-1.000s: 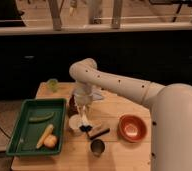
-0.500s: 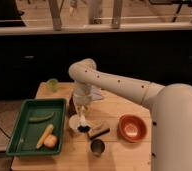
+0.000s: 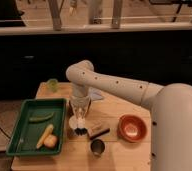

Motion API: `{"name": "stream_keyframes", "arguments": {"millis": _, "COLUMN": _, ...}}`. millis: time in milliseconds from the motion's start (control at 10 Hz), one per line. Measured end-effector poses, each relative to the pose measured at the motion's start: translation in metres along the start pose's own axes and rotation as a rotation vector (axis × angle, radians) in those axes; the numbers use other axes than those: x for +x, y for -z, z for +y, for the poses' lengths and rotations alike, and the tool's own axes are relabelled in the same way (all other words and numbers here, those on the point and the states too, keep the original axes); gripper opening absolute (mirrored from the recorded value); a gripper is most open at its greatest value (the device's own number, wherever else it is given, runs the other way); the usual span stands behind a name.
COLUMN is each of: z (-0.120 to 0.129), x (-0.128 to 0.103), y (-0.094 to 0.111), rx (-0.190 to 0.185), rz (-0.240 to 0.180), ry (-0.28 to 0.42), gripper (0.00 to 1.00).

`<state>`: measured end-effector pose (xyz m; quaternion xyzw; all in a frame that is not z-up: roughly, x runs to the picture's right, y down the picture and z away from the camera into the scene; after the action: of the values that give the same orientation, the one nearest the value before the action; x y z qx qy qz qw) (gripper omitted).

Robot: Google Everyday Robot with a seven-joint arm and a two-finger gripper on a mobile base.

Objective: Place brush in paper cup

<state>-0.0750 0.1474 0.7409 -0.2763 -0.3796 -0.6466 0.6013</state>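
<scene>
My gripper (image 3: 79, 119) points straight down at the middle of the wooden table (image 3: 114, 155). It is shut on the brush (image 3: 80, 125), which hangs upright below it with its small dark bristle tip at the bottom. The paper cup (image 3: 74, 122), low, round and white, stands right under the gripper, and the brush tip is at the cup's front rim. I cannot tell whether the tip is inside the cup or just in front of it.
A tan block with a black handle (image 3: 98, 130) lies just right of the cup. A dark metal cup (image 3: 97, 147) stands near the front edge, an orange bowl (image 3: 131, 127) to the right, a green cup (image 3: 52, 85) at the back left. A green tray (image 3: 24, 140) holds vegetables.
The gripper with the brush has shifted slightly left towards the paper cup. Nothing else has moved.
</scene>
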Motion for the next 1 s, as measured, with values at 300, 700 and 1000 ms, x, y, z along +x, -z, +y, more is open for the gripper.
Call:
{"name": "stream_keyframes", "arguments": {"millis": 300, "z": -0.004, "x": -0.004, "y": -0.003, "rx": 0.000, "rz": 0.004, "ry": -0.018, "gripper": 0.01}}
{"name": "stream_keyframes", "arguments": {"millis": 700, "z": -0.010, "x": -0.003, "y": -0.005, "rx": 0.002, "rz": 0.006, "ry": -0.025, "gripper": 0.10}}
{"name": "stream_keyframes", "arguments": {"millis": 1000, "z": -0.014, "x": -0.002, "y": -0.007, "rx": 0.007, "rz": 0.001, "ry": -0.023, "gripper": 0.41}}
